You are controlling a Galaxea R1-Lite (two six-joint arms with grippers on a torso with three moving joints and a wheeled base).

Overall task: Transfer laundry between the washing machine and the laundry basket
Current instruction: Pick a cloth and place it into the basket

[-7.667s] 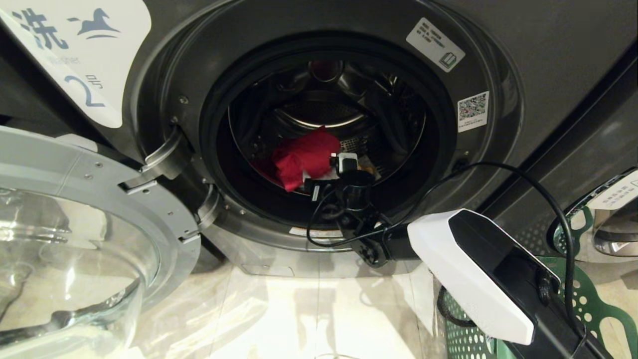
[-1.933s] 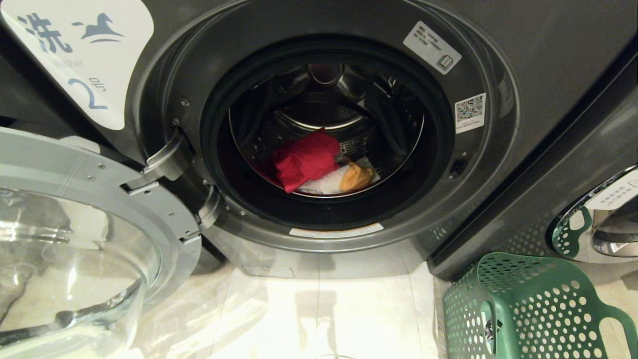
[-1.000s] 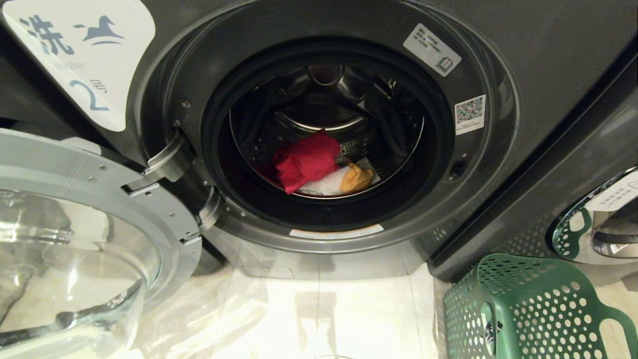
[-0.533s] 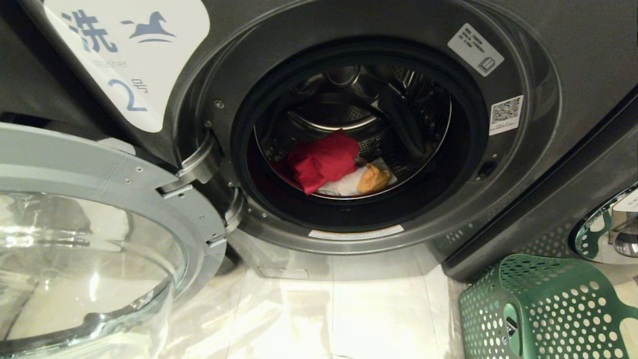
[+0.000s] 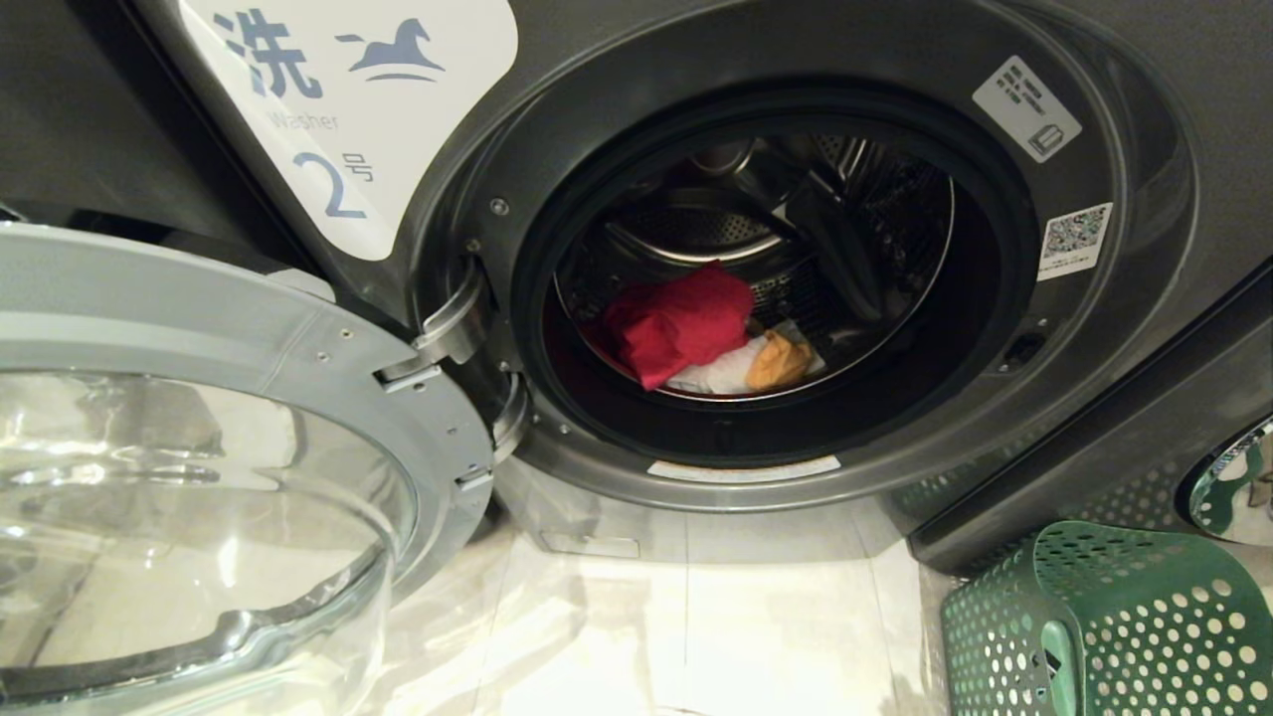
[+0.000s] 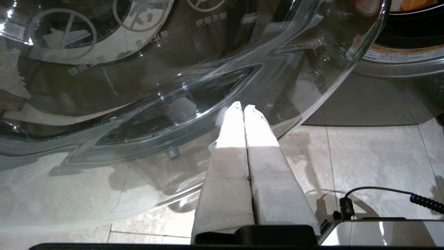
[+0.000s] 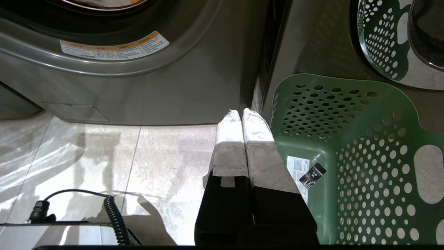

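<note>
The dark grey washing machine (image 5: 1144,298), labelled 2, has its round door (image 5: 249,328) swung open to the left. In its drum lies the laundry: a red garment (image 5: 681,323), a white one (image 5: 714,376) and an orange-yellow one (image 5: 779,361). The green laundry basket (image 5: 1124,636) stands on the floor at the lower right, and I see no laundry in it, only a white sticker (image 7: 298,170) and a small black tag. Neither gripper is in the head view. My left gripper (image 6: 242,107) is shut and empty, low in front of the door's glass bowl (image 6: 138,86). My right gripper (image 7: 241,113) is shut and empty beside the basket (image 7: 374,166).
A neighbouring washer's chrome-rimmed door (image 5: 1233,482) sits behind the basket and mirrors it. Pale glossy floor tiles (image 5: 696,636) lie between the open door and the basket. A coiled black cable (image 7: 114,215) hangs by the right wrist.
The right arm that reached into the drum several seconds ago is out of the head view. Over the last second the whole scene has slid rightward in the picture, so the camera moved; the laundry lies unchanged.
</note>
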